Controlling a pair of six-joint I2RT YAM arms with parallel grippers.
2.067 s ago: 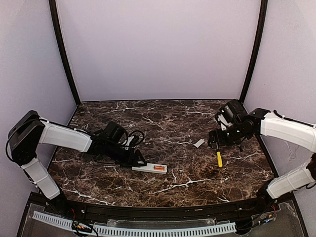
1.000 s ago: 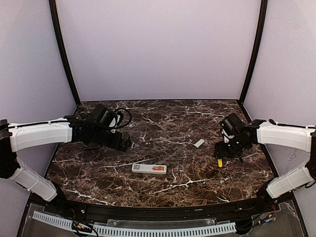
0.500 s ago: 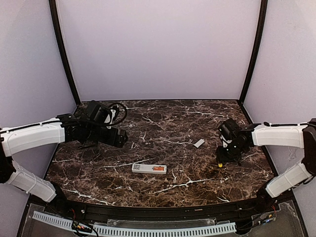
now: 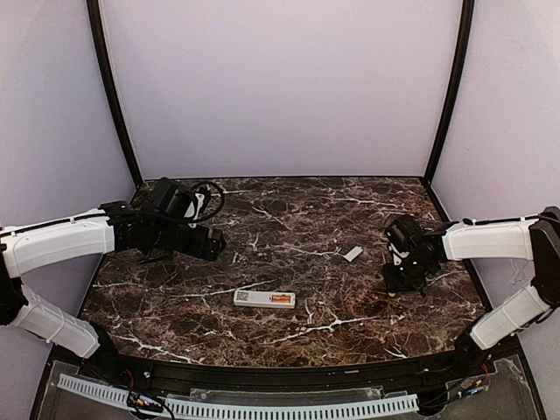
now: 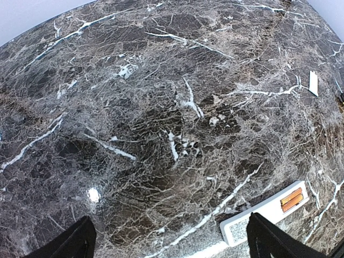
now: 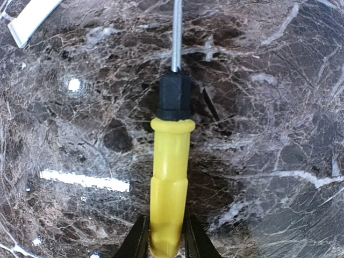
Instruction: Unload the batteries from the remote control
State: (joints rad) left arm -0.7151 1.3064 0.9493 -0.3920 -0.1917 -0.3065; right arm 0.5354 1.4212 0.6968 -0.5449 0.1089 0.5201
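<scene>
When viewed from overhead, shows the remote control [image 4: 264, 298] lying flat at lower centre of the surface [image 4: 306, 219], back up and bay uncovered. Keeps the batteries [image 4: 282, 300] seated side by side in that bay, an orange patch near the right end. Confirms the same from the left wrist view, at the lower right corner of that frame.

Counts as done: removal of the cover, judging by the cover piece [image 4: 353, 254] lying well apart, up and to the right of the remote control. Leaves undone: extraction of either battery.

Finds the right pincer [image 4: 398, 278] low at the right of the overhead view, well apart from the remote control. Has it closed in on the yellow handle of the screwdriver [image 6: 169, 177], both tips pressed against the handle's sides near its butt end. Shows that tool flat on the surface, steel shaft pointing toward the top of the wrist frame; cannot tell of any lift.

Places the left pincer [image 4: 214, 243] up and to the left of the remote control, spread to its widest and gripping nothing, with bare marble beneath.

Suggests a middle stage: bay open and a prying tool in grasp, but both cells yet to be levered out and set down.
</scene>
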